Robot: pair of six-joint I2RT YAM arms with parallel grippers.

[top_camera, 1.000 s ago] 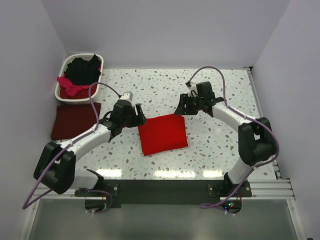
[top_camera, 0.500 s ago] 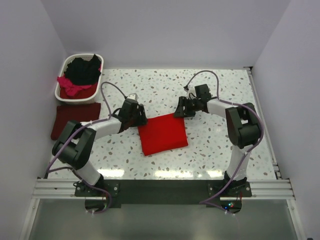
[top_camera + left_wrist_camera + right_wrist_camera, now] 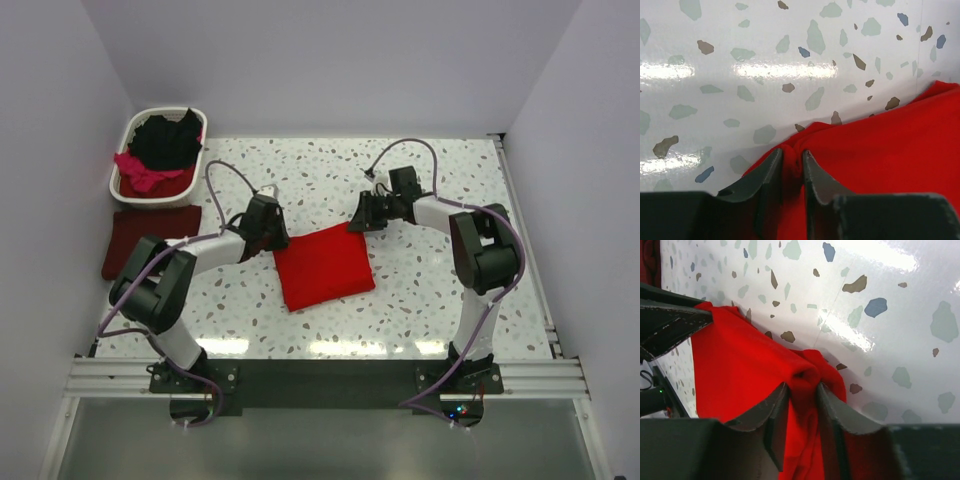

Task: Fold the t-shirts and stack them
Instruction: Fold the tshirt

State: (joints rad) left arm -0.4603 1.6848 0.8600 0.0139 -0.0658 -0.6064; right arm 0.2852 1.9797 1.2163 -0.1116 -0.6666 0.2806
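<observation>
The bright red t-shirt (image 3: pixel 325 266) lies folded into a rough square near the middle of the desk (image 3: pixel 450 290), turned a little askew to the desk's edges; its two far corners are each gripped by an arm. The left pincer (image 3: pixel 276 245) is clamped on the far left corner of the cloth; in the left wrist view its two dark fingers (image 3: pixel 767 172) stand nearly together with a small ridge of red fabric squeezed up between them, the pincer (image 3: pixel 791 156) low over the speckled surface. The right pincer (image 3: pixel 357 226) is clamped on the far right corner; in the right wrist view a bunched fold of the red cloth (image 3: pixel 745 370) is pinched between its fingers (image 3: pixel 775 407), and the pincer (image 3: pixel 802 386) sits at the shirt's edge with bare desk beyond it.

A dark maroon t-shirt (image 3: pixel 150 241) lies folded flat by the left edge of the desk, well apart from the red one; just beyond it, at the far left corner, stands a white basket (image 3: pixel 160 113) holding a black t-shirt (image 3: pixel 166 140) heaped on top and a magenta-pink t-shirt (image 3: pixel 138 172) spilling toward its left rim.
</observation>
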